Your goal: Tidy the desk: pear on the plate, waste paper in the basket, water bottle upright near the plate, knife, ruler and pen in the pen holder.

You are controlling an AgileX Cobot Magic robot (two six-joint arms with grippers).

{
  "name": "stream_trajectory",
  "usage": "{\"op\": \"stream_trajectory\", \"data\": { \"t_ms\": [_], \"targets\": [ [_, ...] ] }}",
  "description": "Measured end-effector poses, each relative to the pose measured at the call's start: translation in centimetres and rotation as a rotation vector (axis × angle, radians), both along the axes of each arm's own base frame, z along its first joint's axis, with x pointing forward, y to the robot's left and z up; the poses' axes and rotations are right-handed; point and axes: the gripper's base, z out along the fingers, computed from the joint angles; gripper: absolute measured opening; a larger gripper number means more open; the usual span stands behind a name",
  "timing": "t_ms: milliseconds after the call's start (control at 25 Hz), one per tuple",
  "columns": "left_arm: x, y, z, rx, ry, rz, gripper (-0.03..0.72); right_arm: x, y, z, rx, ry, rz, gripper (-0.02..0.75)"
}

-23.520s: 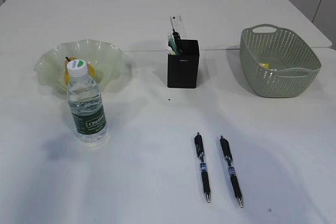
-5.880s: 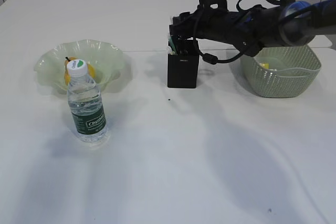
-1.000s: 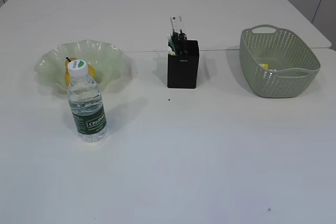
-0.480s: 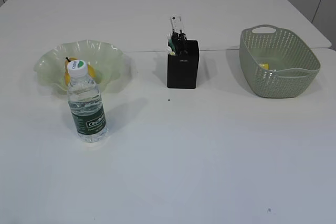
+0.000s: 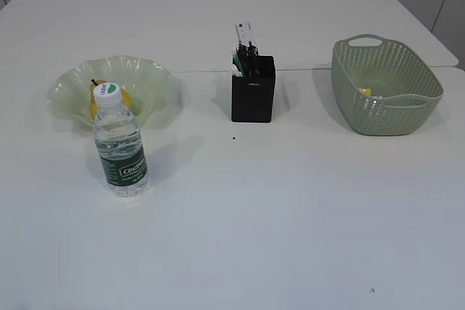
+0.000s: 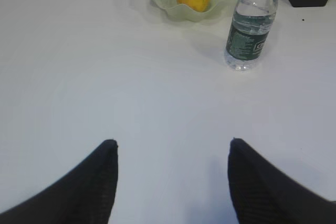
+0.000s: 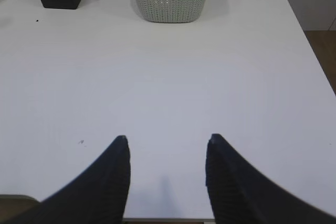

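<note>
White table (image 5: 290, 208) bears plate (image 5: 149, 78), water bottle (image 5: 120, 150), pen holder (image 5: 253, 92), basket (image 5: 385, 110).

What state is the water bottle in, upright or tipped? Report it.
Upright. The water bottle stands on its base, white cap on top, just in front of the plate.

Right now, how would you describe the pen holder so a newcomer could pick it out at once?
Start at the white table and look to its middle, between the wavy green plate on the left and the green basket on the right. The pen holder is the box standing there. It is the only black, square-sided thing, with a ruler and pens sticking out of its top.
</note>
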Motion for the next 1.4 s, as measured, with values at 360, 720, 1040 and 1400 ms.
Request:
{"op": "stream_trajectory", "data": {
  "t_ms": [360,720,1040,1400],
  "targets": [
    [0.00,-0.02,0.00,-0.001,0.000,0.001,0.465,0.01,0.00,0.01,0.000,-0.002,0.002,0.356],
    [0.00,0.06,0.00,0.007,0.000,0.016,0.465,0.01,0.00,0.02,-0.001,-0.002,0.003,0.356],
    [0.02,0.30,0.00,0.032,-0.002,0.033,0.465,0.01,0.00,0.02,-0.001,-0.002,0.003,0.356],
    [0.01,0.42,0.00,0.046,-0.002,0.075,0.465,0.01,0.00,0.02,-0.001,-0.002,0.003,0.356]
  ]
}}
